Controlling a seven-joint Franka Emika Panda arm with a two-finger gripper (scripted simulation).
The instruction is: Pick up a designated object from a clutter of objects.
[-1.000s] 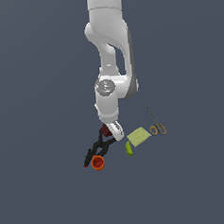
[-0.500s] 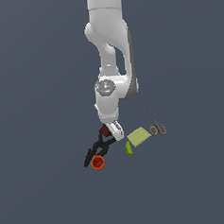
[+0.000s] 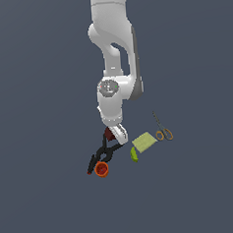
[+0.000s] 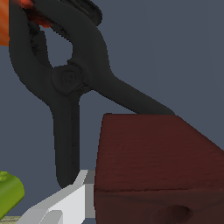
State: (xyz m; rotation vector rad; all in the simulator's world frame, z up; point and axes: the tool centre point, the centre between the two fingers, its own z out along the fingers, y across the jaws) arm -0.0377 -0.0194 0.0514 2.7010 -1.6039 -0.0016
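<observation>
Hand (image 3: pixel 113 136) is low over the dark red-brown block (image 4: pixel 155 168) beside a black clamp (image 4: pixel 70 78) handle; whether its fingers are spread or closed on it cannot be told. Lifting the block alone, clear of the clamp, looks wisest.

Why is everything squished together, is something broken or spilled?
Nothing looks broken or spilled. The dark red-brown boxy block is whole, beside the black clamp, with the round orange-red cup at the clamp's far end. The flat yellow-green pad and orange-handled scissors lie apart. It is crowded, not damaged.
</observation>
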